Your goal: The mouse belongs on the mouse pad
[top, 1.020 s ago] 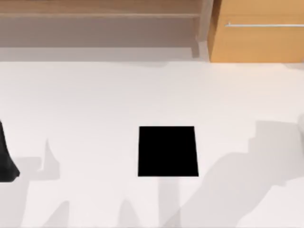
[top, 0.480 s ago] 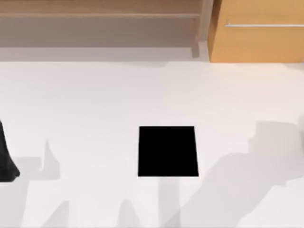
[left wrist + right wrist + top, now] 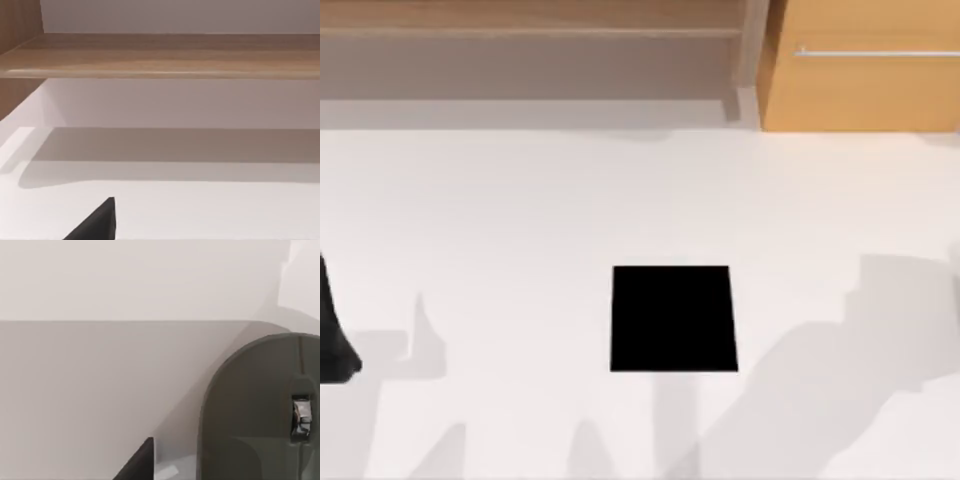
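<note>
Black and matte, the mouse pad (image 3: 673, 318) lies flat near the middle of the white bench (image 3: 520, 200), with nothing resting on it. The job of putting the mouse there is not yet done.

From the right wrist camera I see the mouse (image 3: 250, 405) very close: a smooth grey-olive rounded shape lying on the bench, its small metallic scroll wheel (image 3: 301, 417) facing up. A dark part of the right claw (image 3: 137, 464) sits just beside it. I cannot tell whether that claw is spread or pressed together. I judge it is placed there to pick the mouse up, since nothing grips the mouse yet.

My left arm (image 3: 332, 335) is a tall black shape at the bench's left edge, well apart from the pad and apparently parked. A dark part of the left claw (image 3: 97, 225) shows over bare bench, its state unclear.

Behind the bench are a wooden shelf (image 3: 160, 55) and a closed wooden cabinet (image 3: 860, 90), its contents hidden.
</note>
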### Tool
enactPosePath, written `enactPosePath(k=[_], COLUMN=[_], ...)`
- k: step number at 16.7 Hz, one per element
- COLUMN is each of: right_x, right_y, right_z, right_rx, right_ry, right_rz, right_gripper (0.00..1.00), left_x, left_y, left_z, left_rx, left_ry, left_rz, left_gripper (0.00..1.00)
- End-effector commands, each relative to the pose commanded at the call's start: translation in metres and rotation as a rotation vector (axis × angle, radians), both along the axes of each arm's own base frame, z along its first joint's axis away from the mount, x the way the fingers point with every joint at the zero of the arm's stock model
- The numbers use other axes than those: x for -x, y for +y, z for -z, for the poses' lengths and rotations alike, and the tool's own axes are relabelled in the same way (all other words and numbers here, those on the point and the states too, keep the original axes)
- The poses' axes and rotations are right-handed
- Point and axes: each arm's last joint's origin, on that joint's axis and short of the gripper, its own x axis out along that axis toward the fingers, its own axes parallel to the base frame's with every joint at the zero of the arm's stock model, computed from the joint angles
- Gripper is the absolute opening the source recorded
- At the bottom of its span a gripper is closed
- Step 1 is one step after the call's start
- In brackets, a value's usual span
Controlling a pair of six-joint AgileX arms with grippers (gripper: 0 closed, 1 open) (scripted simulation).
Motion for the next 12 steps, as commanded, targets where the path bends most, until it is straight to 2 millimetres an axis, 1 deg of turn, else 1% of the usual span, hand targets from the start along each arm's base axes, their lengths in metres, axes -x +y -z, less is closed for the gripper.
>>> enactPosePath(k=[4,5,7,9,12], right_x=[0.000,0.001,0.000,-0.003,-0.003], right_y=[0.000,-0.001,-0.001,-0.001,-0.001], right_z=[0.000,-0.017,-0.021,-0.034,-0.068], right_rx=[0.000,0.022,0.022,0.021,0.017], right_ry=[0.000,-0.020,-0.018,-0.014,0.010], right_rz=[0.000,-0.004,-0.002,-0.003,-0.004], right_gripper=[0.00,0.00,0.00,0.00,0.00], left_x=[0.000,0.000,0.000,0.000,0.000], left_y=[0.000,0.000,0.000,0.000,0.000], left_z=[0.000,0.000,0.000,0.000,0.000], left_rx=[0.000,0.000,0.000,0.000,0.000], left_ry=[0.000,0.000,0.000,0.000,0.000], left_rz=[0.000,0.000,0.000,0.000,0.000], left_gripper=[1.00,1.00,1.00,1.00,1.00])
